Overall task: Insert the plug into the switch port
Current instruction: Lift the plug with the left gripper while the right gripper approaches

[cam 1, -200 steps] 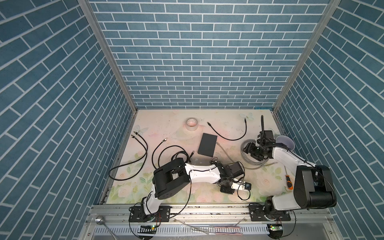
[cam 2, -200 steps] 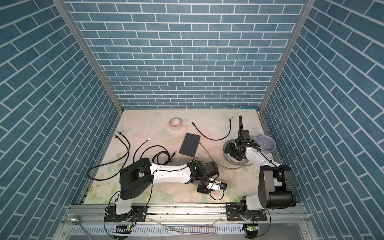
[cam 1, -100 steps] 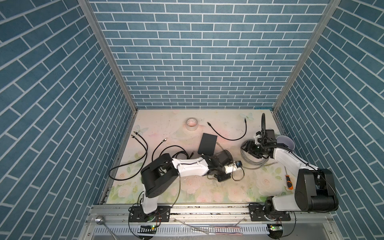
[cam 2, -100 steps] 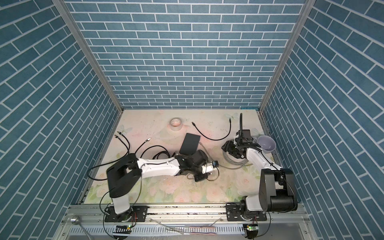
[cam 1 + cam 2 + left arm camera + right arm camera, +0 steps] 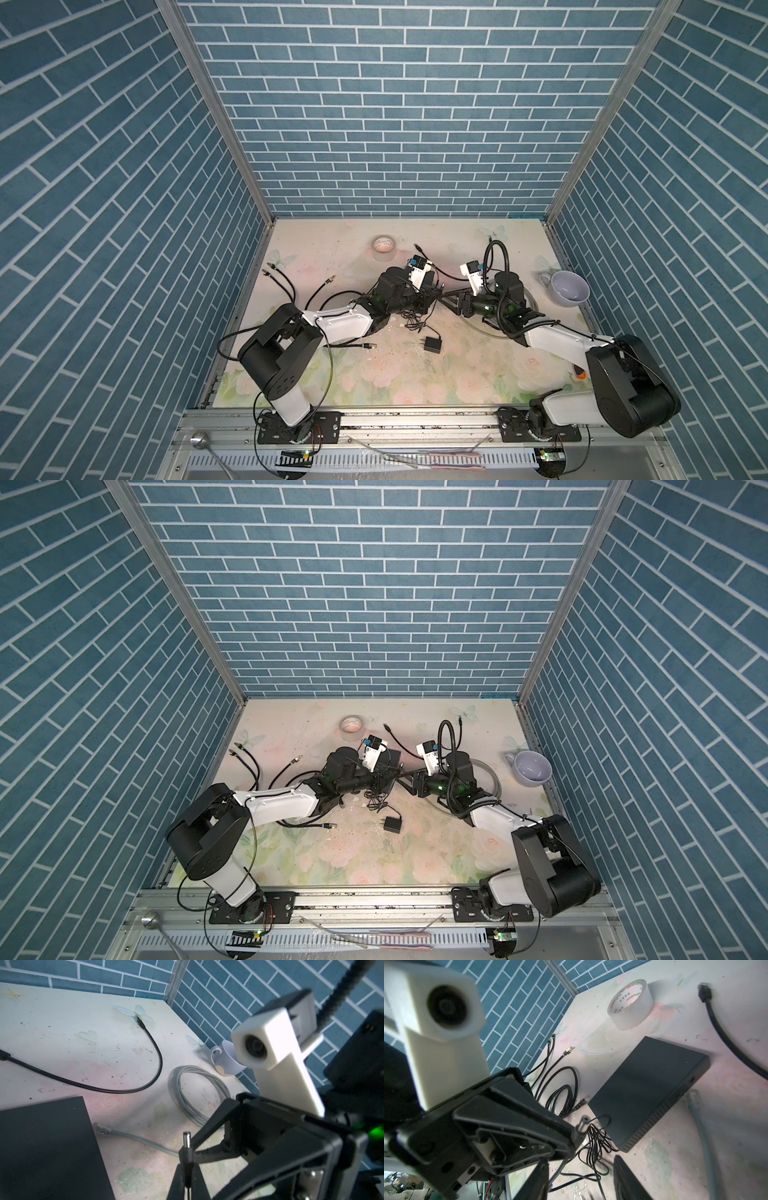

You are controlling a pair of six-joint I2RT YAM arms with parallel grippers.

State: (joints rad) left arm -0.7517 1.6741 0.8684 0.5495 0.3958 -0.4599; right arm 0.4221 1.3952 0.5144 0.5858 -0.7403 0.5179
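Observation:
My left gripper is shut on a small black barrel plug, whose metal tip sticks out past the fingers. A thin black cord trails from the plug to a little black adapter. The switch, a flat black box, lies just beside the plug; in both top views the left wrist hides most of the switch. My right gripper faces the left gripper nearly tip to tip. It is open, with nothing between its fingers.
A tape roll stands at the back and a pale mug at the right wall. A grey cable coil lies under the right arm. Black cables lie at the left, and another black cable behind the switch.
The left arm has swung from the table's front back to the switch, carrying the plug. The right gripper has come left to meet it and its jaws have narrowed.

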